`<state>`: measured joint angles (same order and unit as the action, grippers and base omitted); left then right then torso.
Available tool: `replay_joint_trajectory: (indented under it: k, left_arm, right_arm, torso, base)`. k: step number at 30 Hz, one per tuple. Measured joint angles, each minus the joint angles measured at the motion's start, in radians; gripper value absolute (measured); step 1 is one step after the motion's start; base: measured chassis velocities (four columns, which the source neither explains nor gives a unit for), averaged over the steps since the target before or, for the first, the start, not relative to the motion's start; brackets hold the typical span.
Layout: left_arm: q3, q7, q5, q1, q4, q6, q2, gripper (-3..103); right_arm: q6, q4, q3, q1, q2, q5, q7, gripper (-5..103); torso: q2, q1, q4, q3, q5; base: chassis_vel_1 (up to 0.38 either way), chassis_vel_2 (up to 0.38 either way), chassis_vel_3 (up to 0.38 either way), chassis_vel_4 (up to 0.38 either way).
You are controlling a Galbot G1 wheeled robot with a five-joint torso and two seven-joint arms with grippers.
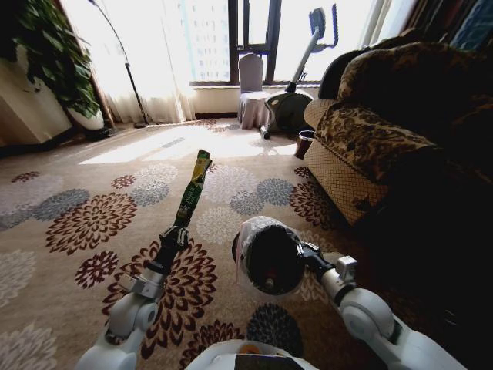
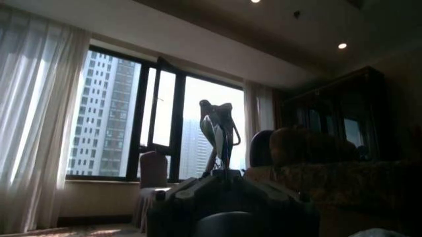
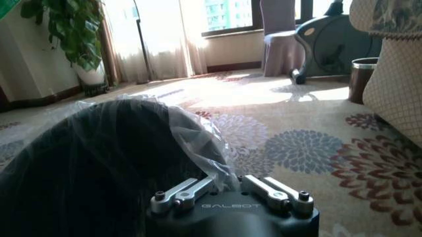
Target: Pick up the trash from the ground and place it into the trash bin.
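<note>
My left gripper (image 1: 179,231) is shut on the lower end of a long green foil wrapper (image 1: 194,187), a piece of the trash. It holds the wrapper upright above the flowered carpet. To its right, my right gripper (image 1: 302,251) is shut on the rim of the trash bin (image 1: 266,258). The bin is round and black with a translucent bag liner, and it is lifted and tipped with its mouth toward me. In the right wrist view, the fingers (image 3: 186,193) pinch the liner (image 3: 197,136) and the rim of the bin (image 3: 92,163).
A patterned sofa (image 1: 370,146) fills the right side, with a small brown container (image 1: 305,143) at its far corner. An exercise machine (image 1: 289,108) and a covered chair (image 1: 252,89) stand by the window. A potted plant (image 1: 54,58) and a floor lamp (image 1: 127,73) are at the far left.
</note>
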<state>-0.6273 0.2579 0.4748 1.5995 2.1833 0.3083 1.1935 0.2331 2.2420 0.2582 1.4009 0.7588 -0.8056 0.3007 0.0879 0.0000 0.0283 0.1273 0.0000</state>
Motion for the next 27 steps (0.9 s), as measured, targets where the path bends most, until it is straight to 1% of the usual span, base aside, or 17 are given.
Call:
replay_joint_trajectory:
  k: [1,7,14,17,19,20,23,25,27]
  left_arm:
    - [0.008,-0.002,-0.008,0.013,0.026,-0.010,0.004,0]
    - [0.025,-0.002,-0.037,0.029,0.063,-0.024,0.017,0]
    - [0.020,-0.004,-0.033,0.046,0.092,-0.030,0.009,0]
    - [0.025,-0.005,-0.019,0.060,0.123,-0.044,0.003,0]
    - [0.042,0.002,-0.001,0.099,0.168,-0.068,-0.021,0]
    - [0.047,0.007,0.000,0.124,0.188,-0.072,-0.046,0]
    - [0.042,0.016,-0.013,0.140,0.198,-0.066,-0.065,0]
    - [0.031,0.018,-0.021,0.148,0.206,-0.061,-0.068,0]
    - [0.024,0.017,-0.022,0.153,0.214,-0.059,-0.064,0]
  right_arm:
    - [0.000,0.000,0.000,0.000,0.000,0.000,0.000,0]
    - [0.000,0.000,0.000,0.000,0.000,0.000,0.000,0]
    - [0.000,0.000,0.000,0.000,0.000,0.000,0.000,0]
    - [0.000,0.000,0.000,0.000,0.000,0.000,0.000,0]
    - [0.000,0.000,0.000,0.000,0.000,0.000,0.000,0]
    - [0.000,0.000,0.000,0.000,0.000,0.000,0.000,0]
    - [0.000,-0.002,0.000,-0.004,0.001,0.001,0.000,0]
    - [0.000,-0.009,-0.001,-0.019,0.005,0.004,0.001,0]
    - [0.000,-0.013,-0.002,-0.029,0.009,0.005,0.001,0]
  torso:
    - [0.000,0.000,0.0000,0.000,0.0001]
    - [0.000,0.000,0.0000,0.000,0.0000]
    - [0.000,0.000,0.0000,0.000,0.0000]
    - [0.000,0.000,0.0000,0.000,-0.0001]
    - [0.000,0.000,0.0000,0.000,0.0001]
    - [0.000,0.000,0.0000,0.000,0.0003]
    - [0.000,0.000,-0.0001,0.000,0.0000]
    - [0.000,0.000,0.0001,0.000,0.0000]
    - [0.000,0.000,-0.0003,0.000,-0.0003]
  base:
    - [0.000,0.000,0.000,0.000]
    - [0.000,0.000,0.000,0.000]
    - [0.000,0.000,0.000,0.000]
    - [0.000,0.000,0.000,0.000]
    - [0.000,0.000,0.000,0.000]
    - [0.000,0.000,0.000,0.000]
    - [0.000,0.000,0.000,0.000]
    - [0.000,0.000,0.000,0.000]
    - [0.000,0.000,0.000,0.000]
